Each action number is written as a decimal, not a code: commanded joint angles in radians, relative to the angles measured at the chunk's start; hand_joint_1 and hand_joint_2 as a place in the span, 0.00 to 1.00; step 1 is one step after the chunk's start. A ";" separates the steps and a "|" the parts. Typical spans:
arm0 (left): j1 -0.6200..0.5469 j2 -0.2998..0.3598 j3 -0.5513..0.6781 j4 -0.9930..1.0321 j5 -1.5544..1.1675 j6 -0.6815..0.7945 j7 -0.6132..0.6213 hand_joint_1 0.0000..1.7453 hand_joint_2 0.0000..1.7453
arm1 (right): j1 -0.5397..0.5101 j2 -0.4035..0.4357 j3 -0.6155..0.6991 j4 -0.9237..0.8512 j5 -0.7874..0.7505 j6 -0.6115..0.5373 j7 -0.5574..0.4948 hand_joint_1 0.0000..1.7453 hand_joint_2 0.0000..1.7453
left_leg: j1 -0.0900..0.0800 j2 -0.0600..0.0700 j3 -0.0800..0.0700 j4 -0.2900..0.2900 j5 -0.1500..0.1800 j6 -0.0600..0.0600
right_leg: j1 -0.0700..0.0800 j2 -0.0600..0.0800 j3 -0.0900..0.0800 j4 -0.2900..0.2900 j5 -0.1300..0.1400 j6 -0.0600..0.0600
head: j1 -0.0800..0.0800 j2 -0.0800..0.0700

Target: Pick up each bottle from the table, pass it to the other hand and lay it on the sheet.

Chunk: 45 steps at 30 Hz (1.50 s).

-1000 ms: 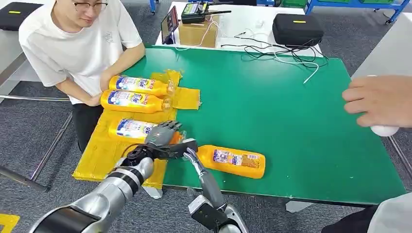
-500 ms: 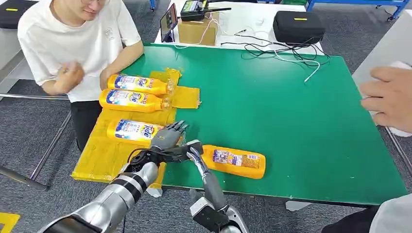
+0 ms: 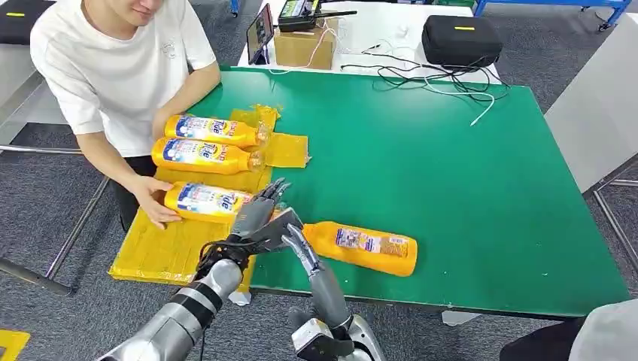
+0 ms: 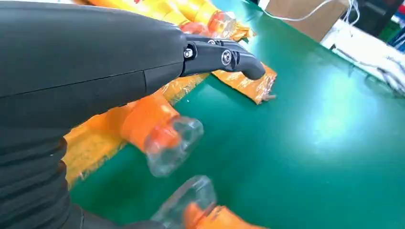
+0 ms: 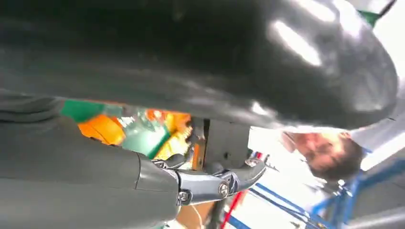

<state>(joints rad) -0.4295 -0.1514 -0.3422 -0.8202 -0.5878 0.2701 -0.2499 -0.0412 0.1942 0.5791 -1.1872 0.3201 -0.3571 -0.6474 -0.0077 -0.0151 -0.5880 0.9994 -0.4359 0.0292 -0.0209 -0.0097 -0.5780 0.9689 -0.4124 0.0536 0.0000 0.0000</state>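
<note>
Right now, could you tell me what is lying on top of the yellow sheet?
Three orange bottles lie on the yellow sheet; a person's hand touches the nearest. The left hand covers that bottle's cap end in the head view.

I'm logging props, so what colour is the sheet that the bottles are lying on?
The sheet is yellow, clearest in the head view.

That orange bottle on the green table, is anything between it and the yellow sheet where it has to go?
Yes. Both robot hands, the left hand and right hand, sit at the bottle's cap end, between it and the yellow sheet. A person's hand rests on the nearest sheet bottle.
</note>
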 commanded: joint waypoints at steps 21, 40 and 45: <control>0.466 0.056 -0.034 -0.874 0.498 0.213 -0.332 0.00 1.00 | 0.057 -0.071 -0.018 -0.095 0.013 -0.203 0.009 0.00 0.00 | 0.001 0.009 0.000 0.000 -0.004 -0.003 | 0.002 0.008 -0.002 0.000 0.000 -0.004 | -0.003 0.000; 0.536 -0.016 0.007 -0.759 0.515 0.195 -0.284 0.00 1.00 | -0.158 -0.271 -0.306 0.217 0.884 -0.325 0.490 0.00 1.00 | 0.000 0.006 0.002 -0.002 -0.002 -0.002 | 0.001 0.006 0.002 -0.003 0.002 -0.003 | -0.003 0.000; 0.558 -0.023 0.020 -0.782 0.456 0.254 -0.265 0.00 1.00 | -0.173 -0.263 -0.328 0.208 1.047 -0.275 0.663 0.00 1.00 | 0.000 0.008 0.002 -0.001 -0.004 -0.003 | 0.001 0.008 0.002 -0.002 0.001 -0.003 | -0.003 0.000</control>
<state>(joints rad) 0.1141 -0.1491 -0.3506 -1.6606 -0.0789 0.4787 -0.5402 -0.1356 -0.0488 0.3278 -1.1098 1.2262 -0.6817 -0.1383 -0.0086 -0.0090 -0.5901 0.9997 -0.4381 0.0280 -0.0215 -0.0037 -0.5805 0.9683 -0.4101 0.0529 -0.0027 0.0000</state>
